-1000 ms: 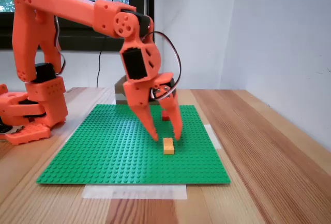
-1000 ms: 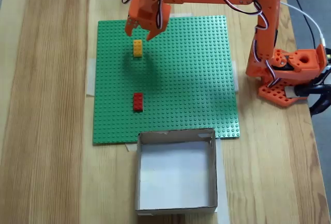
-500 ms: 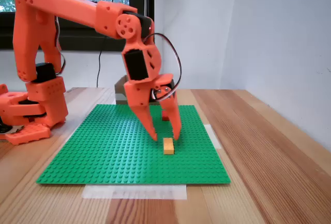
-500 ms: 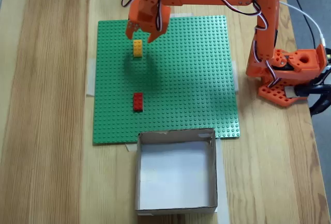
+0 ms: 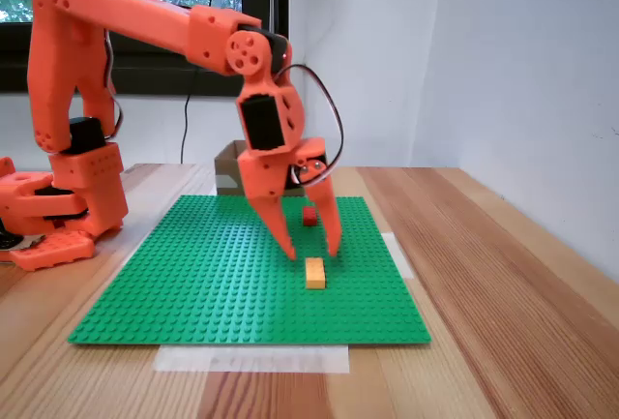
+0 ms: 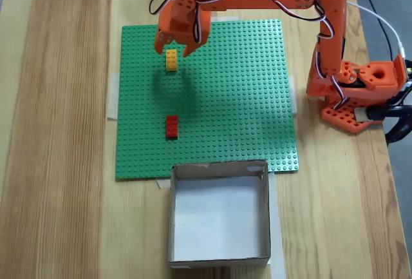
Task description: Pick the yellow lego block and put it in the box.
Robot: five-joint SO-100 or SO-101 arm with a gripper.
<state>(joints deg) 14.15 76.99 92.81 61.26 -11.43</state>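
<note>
Side fixed view, L to R. The orange arm's base [image 5: 58, 196] sat at the far L on the wooden table [image 5: 503, 274], w/ the upper links reaching R across a green lego baseplate [image 5: 193, 284]. The gripper [image 5: 313, 254] pointed down over the plate's R-centre, fingers spread apart w/ nothing between them; tips hung just above the studs. The yellow lego block [image 5: 315, 273] lay flat on the plate just in front of and below the tips, apart from both. A small red lego brick [image 5: 309, 215] stood farther back, seen between the fingers. Behind the wrist, a corner of the box [image 5: 228, 169] showed as brown cardboard.

Top-down fixed view, L to R. Bare table [image 6: 58, 131] at L, then the baseplate [image 6: 244, 98], its edges held by pale tape. The gripper [image 6: 171, 51] sat near the plate's upper L, fingers open, one tip either side of the yellow lego block's [image 6: 172, 60] upper end; contact could not be told. The red lego brick [image 6: 171, 126] lay well below it in the same column. The box [image 6: 220, 169] stood open-topped just off the plate's lower edge, pale inside, holding nothing. The arm's base [image 6: 357, 89] stood at R, off the plate, w/ cables trailing to the R edge.
</note>
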